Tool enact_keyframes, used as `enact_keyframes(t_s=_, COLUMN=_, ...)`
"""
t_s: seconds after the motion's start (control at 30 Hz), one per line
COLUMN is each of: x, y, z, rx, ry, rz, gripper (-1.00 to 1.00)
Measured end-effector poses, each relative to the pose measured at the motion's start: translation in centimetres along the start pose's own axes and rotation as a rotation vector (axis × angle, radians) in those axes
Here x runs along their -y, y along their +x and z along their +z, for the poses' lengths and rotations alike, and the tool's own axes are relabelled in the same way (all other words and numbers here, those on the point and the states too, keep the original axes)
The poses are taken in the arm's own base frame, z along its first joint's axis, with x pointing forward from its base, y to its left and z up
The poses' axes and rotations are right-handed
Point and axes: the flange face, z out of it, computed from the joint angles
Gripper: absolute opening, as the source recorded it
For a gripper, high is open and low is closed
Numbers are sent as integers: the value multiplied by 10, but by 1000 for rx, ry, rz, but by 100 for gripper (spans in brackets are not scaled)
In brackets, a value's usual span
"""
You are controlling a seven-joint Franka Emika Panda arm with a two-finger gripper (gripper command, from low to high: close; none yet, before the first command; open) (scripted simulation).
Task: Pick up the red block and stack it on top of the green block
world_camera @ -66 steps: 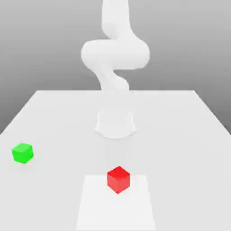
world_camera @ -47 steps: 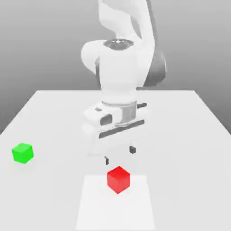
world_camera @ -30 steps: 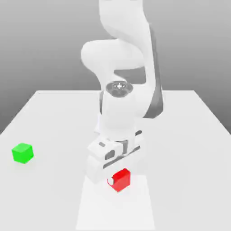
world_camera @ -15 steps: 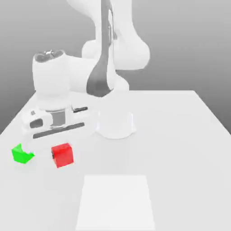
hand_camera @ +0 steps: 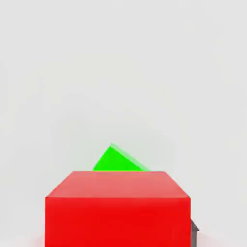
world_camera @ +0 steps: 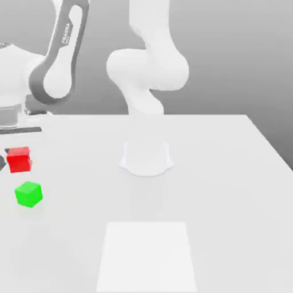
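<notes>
The red block (world_camera: 19, 159) hangs in the air at the exterior view's far left, with my gripper (world_camera: 16, 164) shut on it under the white hand. The green block (world_camera: 28, 194) rests on the table just below the red one and slightly toward the exterior view's right, with a gap between them. In the hand view the red block (hand_camera: 118, 207) sits close to the camera, and a corner of the green block (hand_camera: 117, 160) peeks out beyond its far edge. One dark fingertip (hand_camera: 194, 230) shows beside the red block.
The arm's round white base (world_camera: 146, 157) stands mid-table. A paler square patch (world_camera: 146, 254) lies on the white table (world_camera: 223, 189) near the front edge. The arm's upper links arch over the table's left side.
The arm has swung farther to the exterior view's left and lifted the red block, from level beside the green block to above it. The green block has not moved.
</notes>
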Motion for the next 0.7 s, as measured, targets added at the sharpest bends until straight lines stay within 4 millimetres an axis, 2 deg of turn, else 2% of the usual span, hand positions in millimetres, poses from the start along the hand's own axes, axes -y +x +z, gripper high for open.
enact_keyframes(t_s=0.33, x=0, y=3, z=14, rx=-16, ry=5, rz=1, gripper=-100)
enact_keyframes(t_s=0.7, x=1, y=0, z=42, rx=-1, ry=11, rz=0, gripper=-100)
